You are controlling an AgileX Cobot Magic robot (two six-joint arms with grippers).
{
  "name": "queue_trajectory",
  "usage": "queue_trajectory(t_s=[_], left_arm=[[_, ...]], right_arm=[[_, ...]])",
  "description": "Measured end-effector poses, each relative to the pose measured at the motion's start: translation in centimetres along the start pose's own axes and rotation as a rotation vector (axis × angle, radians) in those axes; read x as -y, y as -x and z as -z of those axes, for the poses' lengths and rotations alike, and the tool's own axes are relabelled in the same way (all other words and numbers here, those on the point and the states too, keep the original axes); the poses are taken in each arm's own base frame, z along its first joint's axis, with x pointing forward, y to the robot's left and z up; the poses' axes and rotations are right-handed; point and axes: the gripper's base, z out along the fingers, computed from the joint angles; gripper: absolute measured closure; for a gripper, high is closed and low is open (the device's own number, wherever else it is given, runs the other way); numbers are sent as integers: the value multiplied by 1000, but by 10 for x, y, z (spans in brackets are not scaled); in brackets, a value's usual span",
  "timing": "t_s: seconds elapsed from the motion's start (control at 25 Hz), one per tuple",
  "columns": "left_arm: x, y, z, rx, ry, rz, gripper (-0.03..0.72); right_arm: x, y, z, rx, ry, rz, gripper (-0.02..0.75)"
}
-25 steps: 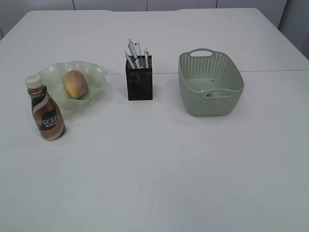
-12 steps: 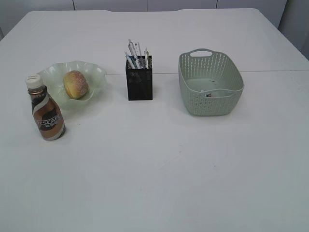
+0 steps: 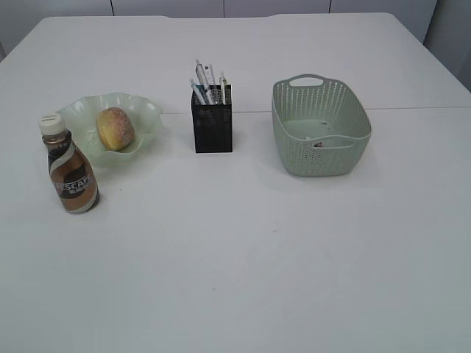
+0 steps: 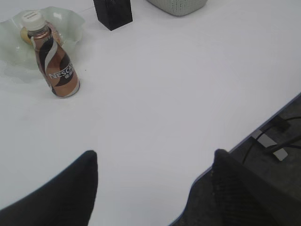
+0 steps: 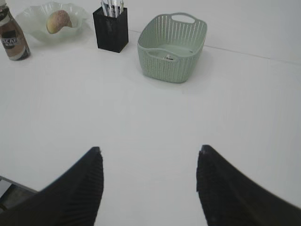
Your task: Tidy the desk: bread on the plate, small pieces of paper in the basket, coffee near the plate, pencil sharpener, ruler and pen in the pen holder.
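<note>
Nearest the robot, both claws hang over bare desk (image 3: 243,265) at its near edge. The left gripper (image 4: 153,188) stands wide apart and empty, and the right gripper (image 5: 149,183) is likewise spread with nothing between its fingers.

Farther out on the left, the coffee (image 3: 68,166) stands upright just beside the plate (image 3: 144,110), on its near-left side. From the left claw it lies ahead and to the left, well apart, so that arm is the nearer one to anything on this side.

In the far row, the bread (image 3: 115,128) already lies in the plate. The pen holder (image 3: 213,126) stands upright in the middle with pens poking out of its top. The basket (image 3: 321,126) sits to the right, its long axis running near to far, with a small scrap inside; it lies almost straight ahead of the right claw.

I judge the desk tidy: nothing loose shows, so no approach direction matters now
</note>
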Motion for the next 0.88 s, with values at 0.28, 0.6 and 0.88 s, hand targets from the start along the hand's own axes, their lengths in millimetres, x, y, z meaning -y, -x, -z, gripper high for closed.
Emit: queue_trajectory(t_s=[0.28, 0.6, 0.88], left_arm=[[-1, 0, 0, -1, 12, -6, 132], [-2, 0, 0, -3, 17, -9, 146], [-2, 0, 0, -3, 17, -9, 149]], right_arm=[[-5, -22, -20, -92, 30, -6, 279], [-6, -26, -23, -119, 30, -4, 279], [-6, -26, -23, -120, 30, -4, 279]])
